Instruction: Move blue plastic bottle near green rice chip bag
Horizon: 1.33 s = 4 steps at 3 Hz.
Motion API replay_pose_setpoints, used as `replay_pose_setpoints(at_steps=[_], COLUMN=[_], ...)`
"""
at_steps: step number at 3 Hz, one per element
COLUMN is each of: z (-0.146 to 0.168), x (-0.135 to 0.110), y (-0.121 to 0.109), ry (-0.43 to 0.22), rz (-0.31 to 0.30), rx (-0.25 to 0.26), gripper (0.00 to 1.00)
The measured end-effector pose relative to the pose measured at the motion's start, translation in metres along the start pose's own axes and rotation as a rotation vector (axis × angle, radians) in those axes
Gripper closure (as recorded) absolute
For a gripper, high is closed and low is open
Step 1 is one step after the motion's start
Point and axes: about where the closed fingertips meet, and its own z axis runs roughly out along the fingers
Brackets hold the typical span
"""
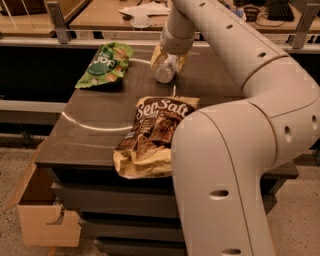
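Observation:
The blue plastic bottle (164, 71), small and whitish, is tilted above the dark table (95, 130) at the back centre. My gripper (168, 61) comes down from above and is closing on the bottle, with its yellowish fingers (158, 52) on either side. The green rice chip bag (105, 63) lies flat at the table's back left, about a bag's width left of the bottle.
A larger brown and cream "Sea Salt" bag (152, 135) lies at the table's front centre, partly behind my arm (225, 150). An open cardboard box (40, 210) stands on the floor at the lower left. A wooden desk (110, 12) with papers is behind.

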Motion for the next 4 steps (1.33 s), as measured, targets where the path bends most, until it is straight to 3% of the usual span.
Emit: replay_pose_setpoints(at_steps=[1,2,3,4], z=[-0.013,-0.035,-0.05,-0.049], x=[0.0,0.017,0.05,0.064], y=[0.034,0.057,0.072,0.076], ry=[-0.029,-0.033,-0.015,0.007], rz=[-0.139,-0.312,-0.522,-0.587], rx=[-0.02,-0.069,-0.133,-0.171], gripper=[0.99,1.0,0.97,0.75])
